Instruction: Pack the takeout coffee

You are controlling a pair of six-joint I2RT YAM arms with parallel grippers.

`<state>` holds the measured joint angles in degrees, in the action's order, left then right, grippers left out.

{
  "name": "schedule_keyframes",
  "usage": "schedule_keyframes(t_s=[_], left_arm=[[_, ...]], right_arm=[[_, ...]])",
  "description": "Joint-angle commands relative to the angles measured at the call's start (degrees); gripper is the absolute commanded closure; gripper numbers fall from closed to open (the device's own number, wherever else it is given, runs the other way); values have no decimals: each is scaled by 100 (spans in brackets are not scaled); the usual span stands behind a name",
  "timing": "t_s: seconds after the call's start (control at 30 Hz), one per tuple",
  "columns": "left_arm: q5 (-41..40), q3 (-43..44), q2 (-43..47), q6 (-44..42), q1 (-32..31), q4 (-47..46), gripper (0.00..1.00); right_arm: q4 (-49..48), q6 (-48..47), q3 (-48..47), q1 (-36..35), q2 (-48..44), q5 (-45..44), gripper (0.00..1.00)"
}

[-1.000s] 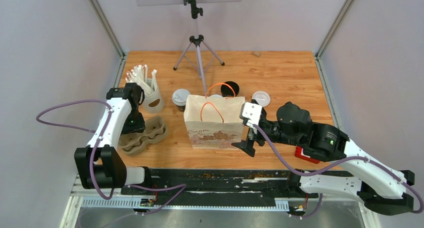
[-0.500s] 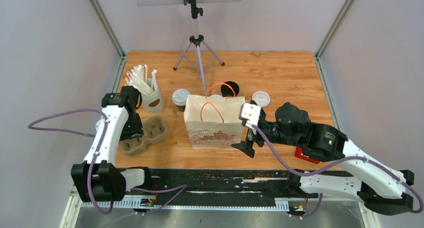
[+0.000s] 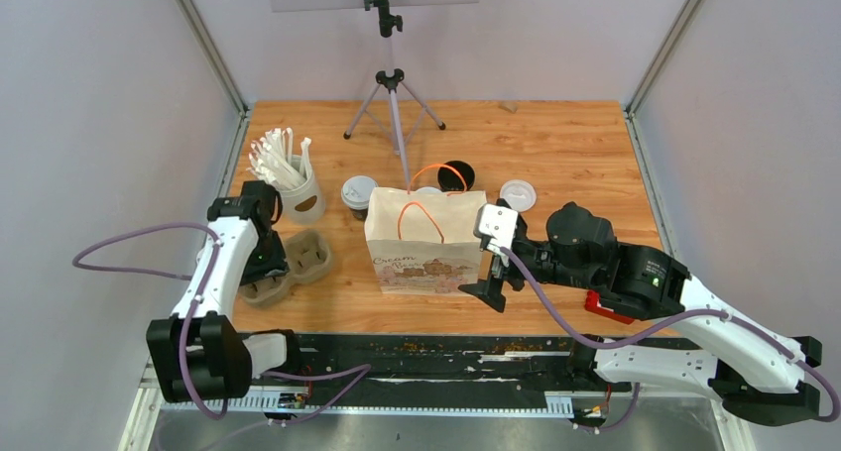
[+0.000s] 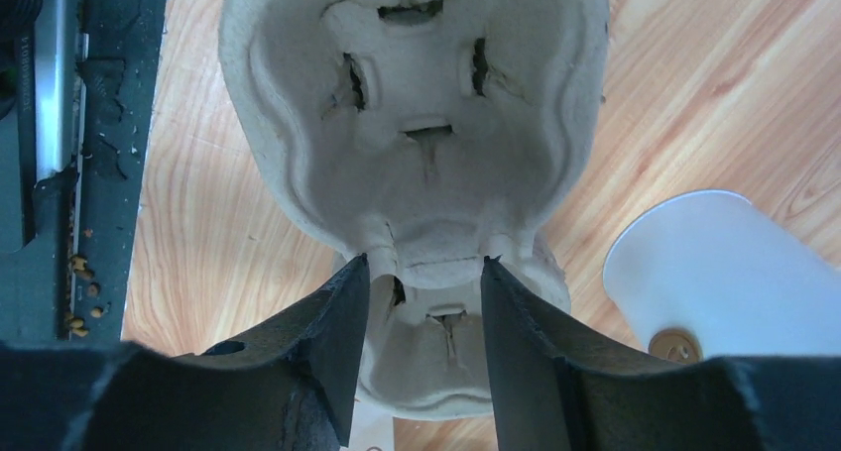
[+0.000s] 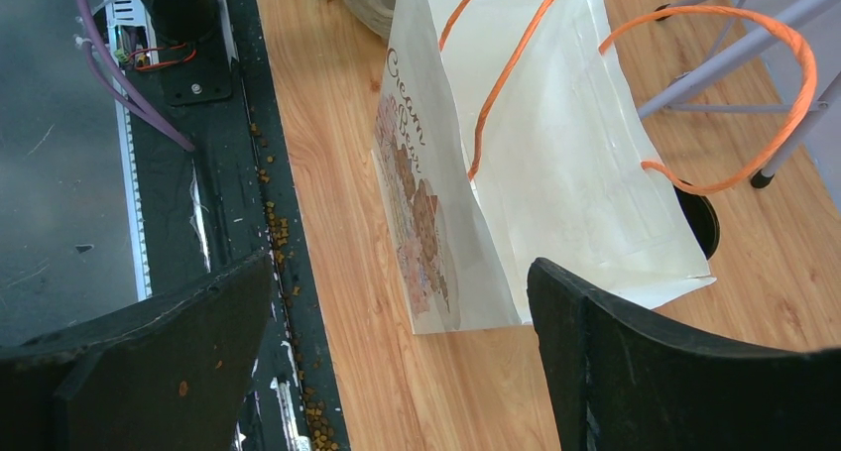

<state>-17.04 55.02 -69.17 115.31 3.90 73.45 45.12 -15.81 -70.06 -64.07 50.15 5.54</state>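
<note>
Well beyond left gripper point(image 3: 264, 270): lidded cup point(image 3: 358, 194)

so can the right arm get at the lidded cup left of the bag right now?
Probably not directly. The paper bag, handles up, stands between the open right end effector and the lidded cup. It would have to go over or around the bag.

On the wooden table point(image 3: 555, 144), the cream paper bag with orange handles point(image 3: 426, 248) stands mid-table. The brown pulp cup-carrier tray point(image 3: 309, 258) lies left of it, the tall white cup of straws point(image 3: 302, 198) behind the tray. A white-lidded small black paper cup point(image 3: 358, 193) stands between straws and bag. An open black paper cup point(image 3: 456, 176) stands behind the bag, with a round white plastic lid point(image 3: 518, 194) right of it.
</note>
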Motion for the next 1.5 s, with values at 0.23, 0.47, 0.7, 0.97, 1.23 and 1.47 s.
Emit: schedule_keyframes(t_s=[0.23,0.47,0.7,0.97,1.23,1.47], left_arm=[[-14,26,-212,-28,174,-306,42],[75,-18,-346,-35,172,-363,41],[196,-2,-540,-70,172,-250,44],[94,63,-565,-87,172,-67,60],[65,422,-552,-165,172,184,67],[44,807,-589,-328,171,448,67]], right_arm=[[-243,-291,45,-17,-27,-98,0],[-289,-336,104,-12,-50,-141,0],[-294,-332,133,-10,-60,-150,0],[-293,-326,159,-13,-82,-171,0],[-324,-309,194,-11,-38,-167,0],[-361,-282,229,-17,-10,-202,0]])
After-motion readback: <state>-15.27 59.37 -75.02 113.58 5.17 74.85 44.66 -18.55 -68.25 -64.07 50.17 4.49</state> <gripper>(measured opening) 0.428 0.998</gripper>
